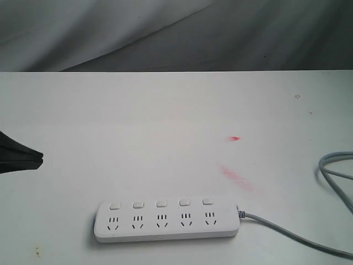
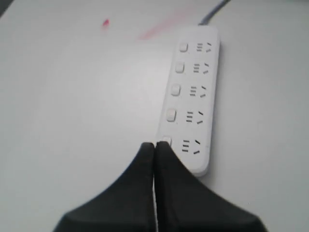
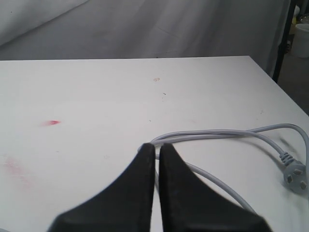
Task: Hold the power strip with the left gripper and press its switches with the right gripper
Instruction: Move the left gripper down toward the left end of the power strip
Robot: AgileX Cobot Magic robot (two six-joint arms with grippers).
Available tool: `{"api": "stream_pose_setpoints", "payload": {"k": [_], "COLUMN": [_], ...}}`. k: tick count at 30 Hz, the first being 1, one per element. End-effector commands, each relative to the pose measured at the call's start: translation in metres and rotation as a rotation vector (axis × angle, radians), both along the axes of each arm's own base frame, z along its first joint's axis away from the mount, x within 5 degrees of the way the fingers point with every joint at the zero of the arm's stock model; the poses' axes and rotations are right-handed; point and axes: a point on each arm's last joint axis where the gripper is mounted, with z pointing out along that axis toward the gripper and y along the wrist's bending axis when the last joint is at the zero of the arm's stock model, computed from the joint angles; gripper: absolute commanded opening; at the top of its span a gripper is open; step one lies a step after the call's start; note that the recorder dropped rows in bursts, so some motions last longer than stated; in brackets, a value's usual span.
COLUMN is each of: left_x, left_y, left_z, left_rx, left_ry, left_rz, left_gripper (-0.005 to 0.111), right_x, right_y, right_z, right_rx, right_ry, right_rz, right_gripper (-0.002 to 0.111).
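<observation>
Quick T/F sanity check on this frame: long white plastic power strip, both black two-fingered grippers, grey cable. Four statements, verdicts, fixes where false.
1. The long white plastic power strip has five sockets, with a small white rounded-square button above each; the buttons form one row. True.
2. The black two-fingered left gripper is clamped on the power strip. False: it is shut on nothing, and the exterior view shows it well apart from the strip, at the left edge.
3. The black two-fingered right gripper is pressing a button. False: it is shut, over the grey cable, with no strip in its view.
4. The cable's grey plug lies loose on the white table. True.
</observation>
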Motion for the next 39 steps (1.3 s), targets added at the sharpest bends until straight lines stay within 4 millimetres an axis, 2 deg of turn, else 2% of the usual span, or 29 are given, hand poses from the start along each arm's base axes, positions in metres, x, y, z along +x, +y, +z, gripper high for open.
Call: {"api": "stream_pose_setpoints", "payload": {"k": [1,12,15,18,21,24,26,30,39], "left_x": [-0.001,-0.001,-0.002,0.000,0.003,0.007,0.009,0.016,0.039], "left_y": [0.002,0.002,0.002,0.002,0.001,0.000,-0.002,-0.007,-0.023], "left_z": [-0.001,-0.001,-0.001,-0.003,-0.010,-0.024,-0.037,-0.058,-0.094], "left_rx": [0.039,0.039,0.071,0.068,0.074,0.108,0.143,0.161,0.211], "left_ry": [0.012,0.000,-0.043,-0.035,0.000,0.072,0.133,0.225,0.254], "left_rz": [-0.029,-0.036,-0.084,-0.088,-0.111,-0.173,-0.237,-0.312,-0.308], "left_gripper": [0.000,0.000,0.004,0.018,0.041,0.065,0.073,0.073,0.074], "right_x": [0.000,0.000,0.000,0.000,0.000,0.000,0.000,0.000,0.000], "right_y": [-0.001,-0.001,-0.001,-0.001,-0.001,-0.001,-0.001,-0.001,-0.001], "right_z": [-0.001,-0.001,-0.001,-0.001,-0.001,-0.001,-0.001,-0.001,-0.001], "right_rx": [0.001,0.001,0.001,0.001,0.001,0.001,0.001,0.001,0.001], "right_ry": [-0.003,-0.003,-0.003,-0.003,-0.003,-0.003,-0.003,-0.003,-0.003], "right_rz": [-0.010,-0.010,-0.010,-0.010,-0.010,-0.010,-0.010,-0.010,-0.010], "right_gripper": [0.003,0.003,0.003,0.003,0.003,0.003,0.003,0.003,0.003]}}
